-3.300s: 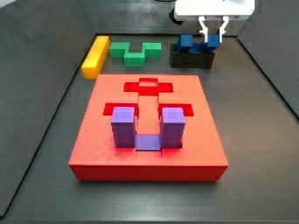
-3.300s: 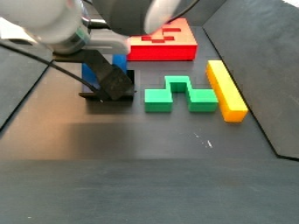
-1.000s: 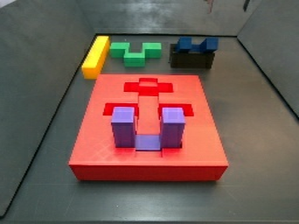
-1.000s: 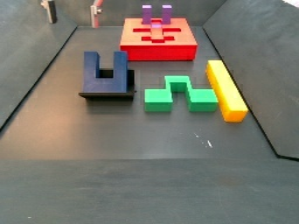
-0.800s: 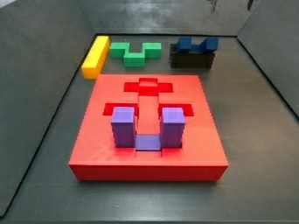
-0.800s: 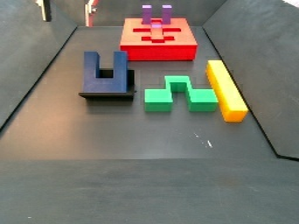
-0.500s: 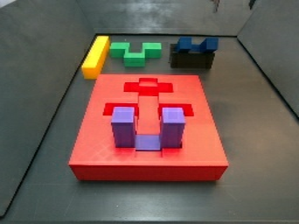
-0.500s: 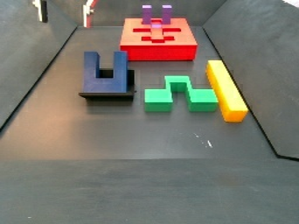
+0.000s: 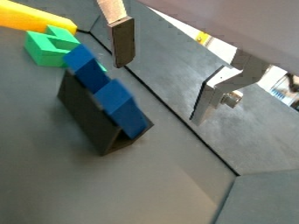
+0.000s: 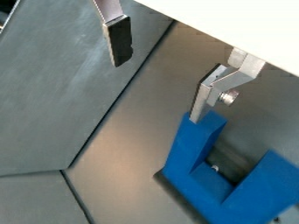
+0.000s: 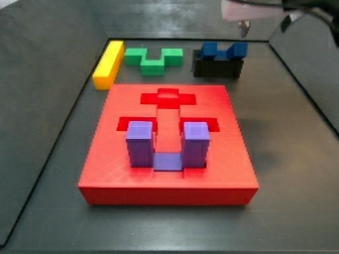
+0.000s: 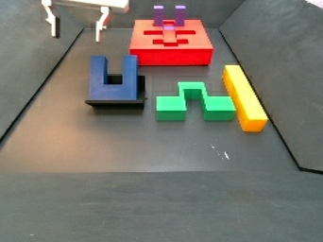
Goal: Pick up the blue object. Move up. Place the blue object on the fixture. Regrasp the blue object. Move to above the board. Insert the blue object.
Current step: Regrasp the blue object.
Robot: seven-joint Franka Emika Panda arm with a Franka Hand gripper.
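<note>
The dark-blue U-shaped blue object (image 12: 113, 77) rests on the black fixture (image 12: 117, 102), apart from my gripper. Both also show in a side view, the blue object (image 11: 223, 49) atop the fixture (image 11: 219, 67). My gripper (image 12: 76, 26) hangs open and empty above the floor, off to one side of the fixture. In both wrist views nothing lies between the fingers (image 9: 121, 41) (image 10: 118, 40); the blue object (image 9: 105, 87) (image 10: 222, 171) sits below and beside them. The red board (image 11: 169, 139) lies flat, with a purple U-block (image 11: 169, 145) standing in it.
A green notched block (image 12: 192, 100) and a long yellow bar (image 12: 243, 95) lie beside the fixture. Raised dark walls border the floor on both sides, and the gripper (image 11: 263, 20) hangs close to one of them.
The gripper, earlier shut round the blue object on the fixture, let go and rose. Over the last half second it has come lower into view, still open.
</note>
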